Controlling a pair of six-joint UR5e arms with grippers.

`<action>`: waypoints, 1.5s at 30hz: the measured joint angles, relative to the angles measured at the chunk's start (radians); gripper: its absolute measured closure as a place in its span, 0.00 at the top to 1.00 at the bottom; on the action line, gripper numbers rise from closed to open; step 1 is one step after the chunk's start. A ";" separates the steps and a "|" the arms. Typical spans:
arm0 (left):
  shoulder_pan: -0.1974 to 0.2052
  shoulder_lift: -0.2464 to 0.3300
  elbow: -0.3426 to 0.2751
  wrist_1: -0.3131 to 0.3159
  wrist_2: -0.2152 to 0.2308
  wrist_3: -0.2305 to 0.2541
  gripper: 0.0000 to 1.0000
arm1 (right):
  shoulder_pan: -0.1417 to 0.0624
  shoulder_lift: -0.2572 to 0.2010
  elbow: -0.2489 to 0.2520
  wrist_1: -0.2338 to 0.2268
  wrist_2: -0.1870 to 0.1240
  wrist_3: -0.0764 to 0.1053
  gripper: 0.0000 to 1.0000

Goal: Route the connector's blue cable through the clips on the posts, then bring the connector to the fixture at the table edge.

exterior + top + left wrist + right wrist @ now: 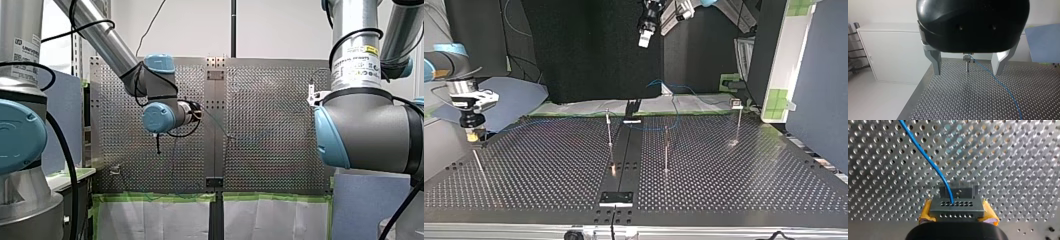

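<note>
Grey connector sits clamped square between the yellow pads of my right hand, low over the perforated worktop at the top view's left; blue cable leaves its holed face ahead of the fingers, a grip that likely lets the arm steer the cable's end while the slack trails across the far side. My left hand hangs high above the worktop, fingers wide and empty, sighting a post whose clip the cable seems to meet; probably held clear to leave room for routing.
</note>
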 joint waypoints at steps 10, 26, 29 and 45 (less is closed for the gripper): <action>0.003 0.000 0.000 0.000 0.003 0.002 1.00 | 0.003 0.023 -0.031 0.019 0.012 -0.012 0.00; 0.005 0.000 0.001 0.000 0.003 0.007 1.00 | 0.010 0.034 -0.065 0.045 -0.002 -0.017 0.00; 0.005 0.000 0.001 0.001 0.003 0.010 1.00 | 0.011 0.035 -0.067 0.046 -0.008 -0.017 0.00; 0.005 0.000 0.001 0.000 0.002 0.012 1.00 | 0.012 0.037 -0.068 0.049 -0.038 -0.035 0.00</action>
